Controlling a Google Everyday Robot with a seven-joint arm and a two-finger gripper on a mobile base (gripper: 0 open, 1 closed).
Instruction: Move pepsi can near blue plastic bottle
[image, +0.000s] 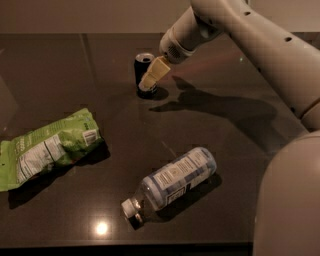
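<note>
The end effector (150, 80) sits at the far middle of the dark bench (75, 90), low against the near right side of the pepsi can (141, 70). Its pale tan tip overlaps the can's body. It is wide apart, but whether it is clamped on the can, I cannot tell from here.

The can stands upright, silver rim up. The pale arm (240, 35) slopes down to it from the upper right.

The blue plastic bottle (175, 177) lies on its side at the near edge, white cap pointing near-left, well apart from the can. A green chip bag (50, 147) lies flat on the left.

The step in hand looks like reaching for and gripping the can. Next, I judge, it needs a firm grip, a lift, and a carry toward the bottle, setting down beside it without knocking it.
</note>
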